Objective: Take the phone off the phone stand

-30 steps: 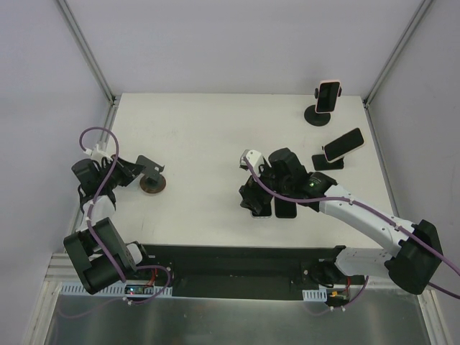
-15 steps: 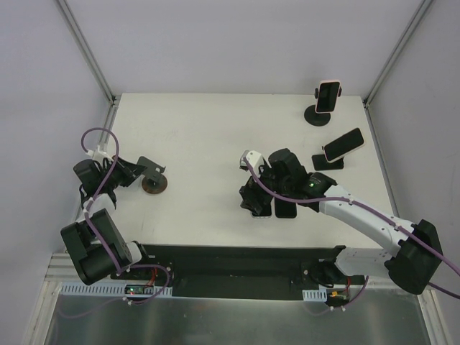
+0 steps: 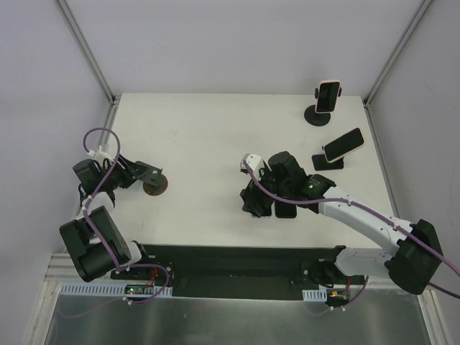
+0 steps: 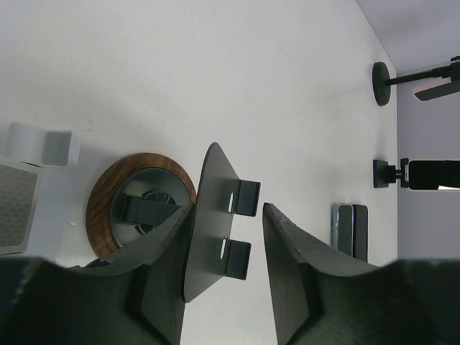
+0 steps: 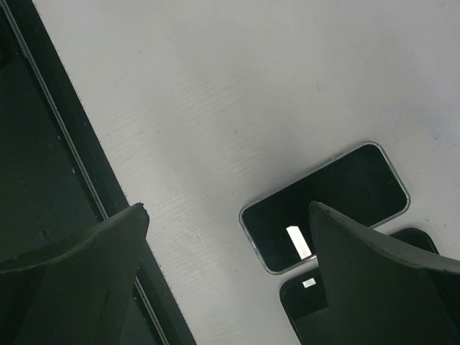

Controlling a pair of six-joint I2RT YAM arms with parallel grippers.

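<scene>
The left gripper had its jaws parted around the plate of an empty stand with a wooden base (the plate lay nearer one finger, clear of the other), near the table's left edge. The right gripper hung spread wide over a flat phone, a second phone just beside it. Far right, two propped phones sat on stands of their own.
</scene>
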